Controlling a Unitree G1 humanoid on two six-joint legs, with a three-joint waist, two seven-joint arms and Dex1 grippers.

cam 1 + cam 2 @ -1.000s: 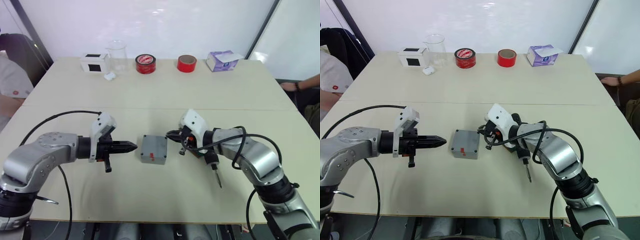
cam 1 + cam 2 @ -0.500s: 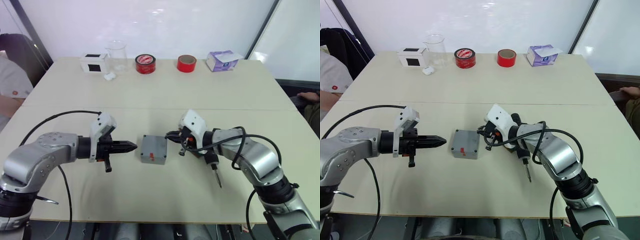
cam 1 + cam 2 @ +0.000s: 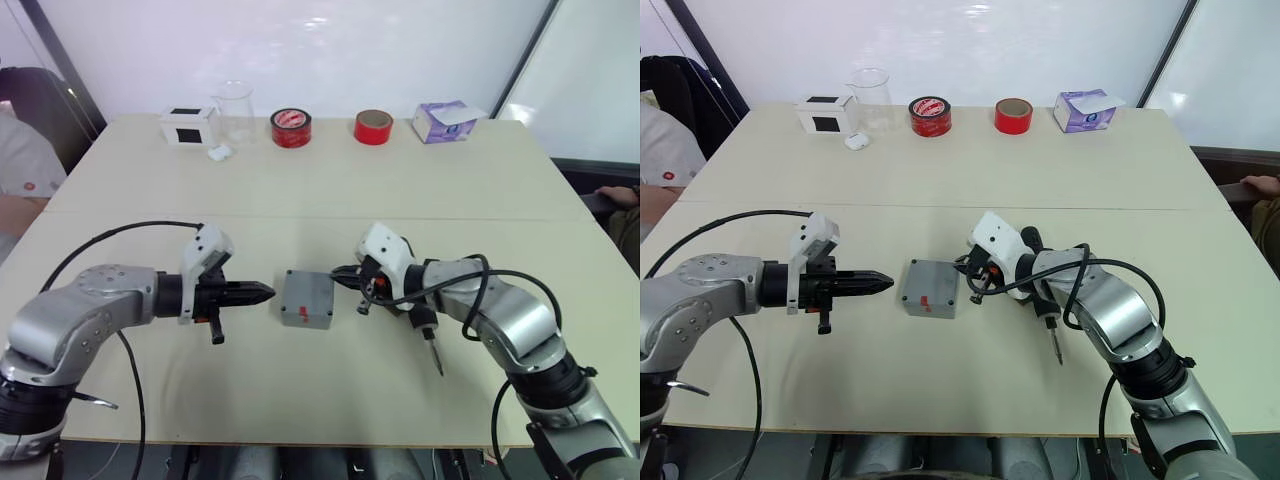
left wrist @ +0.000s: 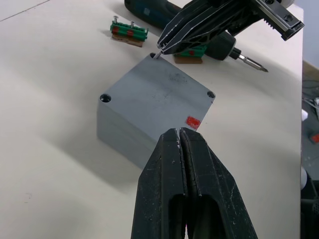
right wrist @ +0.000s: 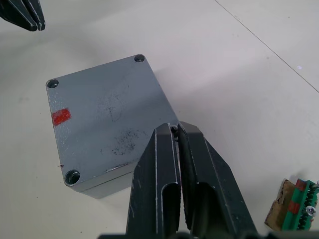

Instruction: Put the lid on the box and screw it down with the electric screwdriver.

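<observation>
Our right gripper (image 3: 340,277) has crept to the lid (image 4: 158,94) seated on the box (image 3: 306,299) mid-table, jaws pinching perhaps a screw at its corner hole; left jaws pressed together.

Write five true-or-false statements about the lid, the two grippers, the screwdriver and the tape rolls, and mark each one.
1. The lid sits on the box. True.
2. The left gripper holds the lid. False: its fingers are shut on nothing, just off the lid's edge.
3. The screwdriver lies on the table by the right arm. True.
4. The right gripper has its tip at a corner hole of the lid. True.
5. Both tape rolls are blue. False: both are red.
</observation>
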